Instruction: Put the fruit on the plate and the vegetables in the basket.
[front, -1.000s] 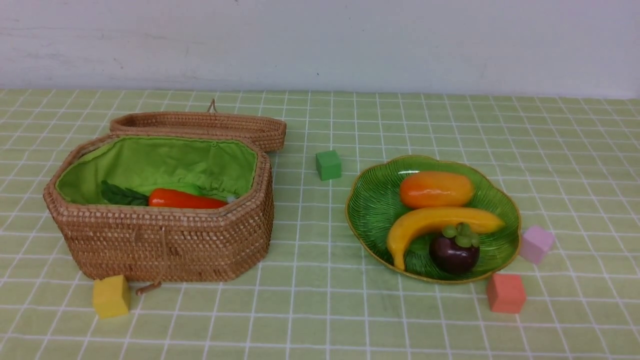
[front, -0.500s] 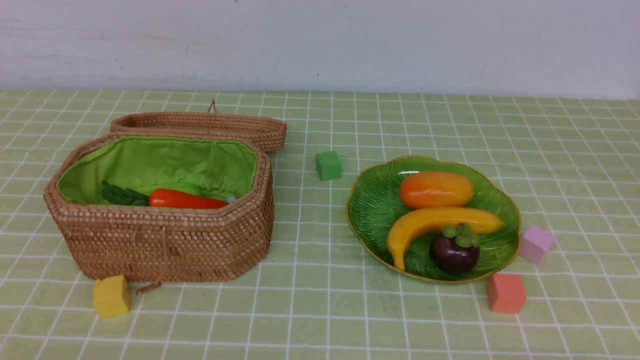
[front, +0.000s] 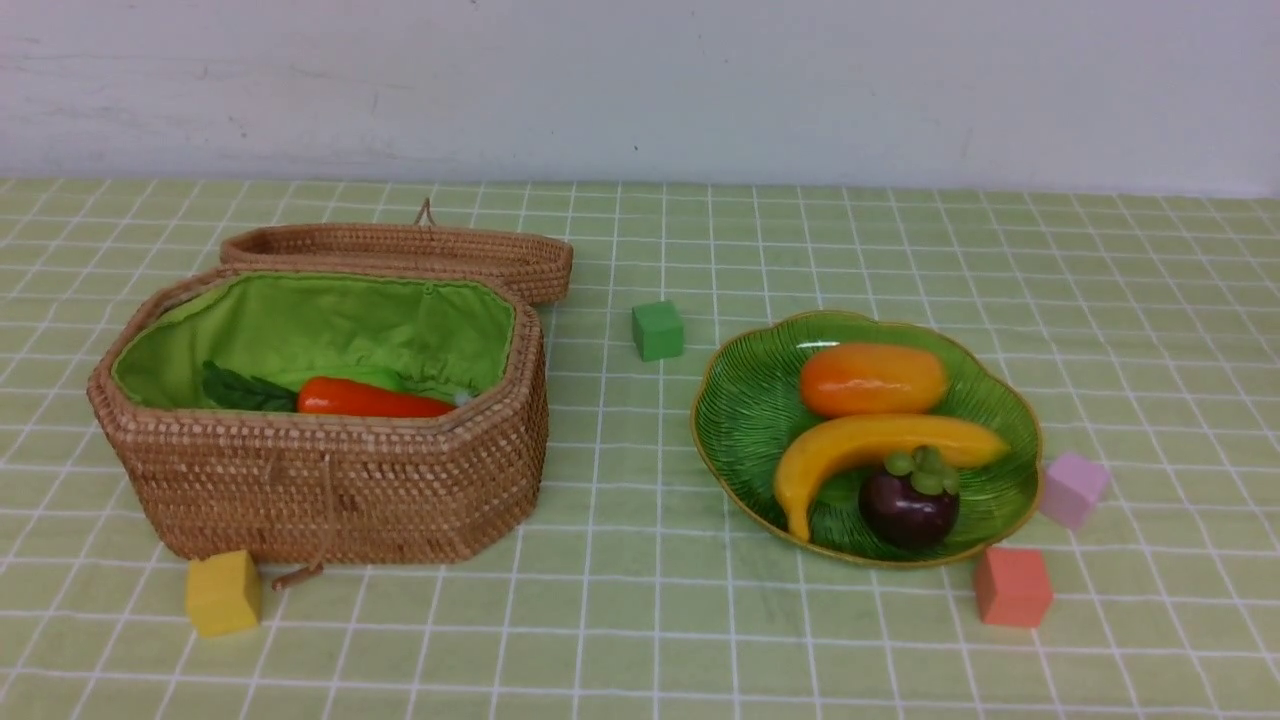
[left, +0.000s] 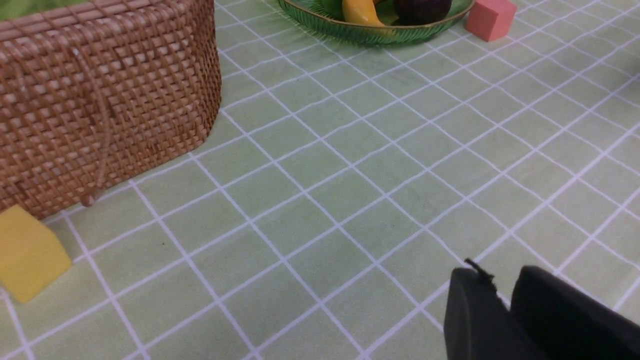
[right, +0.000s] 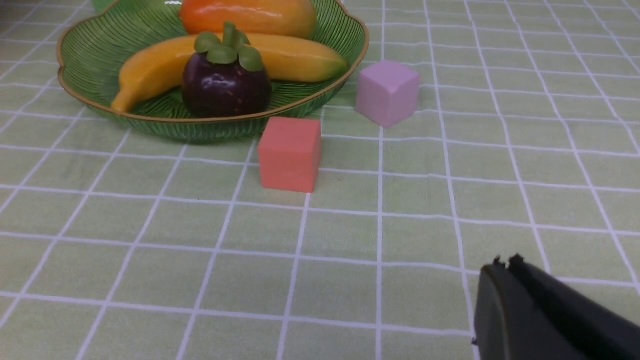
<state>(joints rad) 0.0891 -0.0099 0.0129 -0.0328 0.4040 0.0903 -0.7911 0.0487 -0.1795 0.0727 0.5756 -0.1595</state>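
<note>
Front view: curved yellow banana (front: 870, 448), oval orange mango (front: 872, 379), dark-purple mangosteen (front: 908, 502) on ribbed green plate (front: 740, 420); orange carrot (front: 370, 399) in woven wicker basket (front: 330, 480). Left end effector (left: 505, 305) slightly parted, empty; right end effector (right: 505, 280) pressed together, empty. Risk: gourd and eggplant unseen, possibly unsorted.

I can read no text, label, brand, number or sign in any of my views. The brown woven wicker basket (front: 330, 480), the green ribbed leaf-shaped plate (front: 740, 420) and the small foam cubes carry no lettering, and the white wall behind the desk shows only faint scuffs.
</note>
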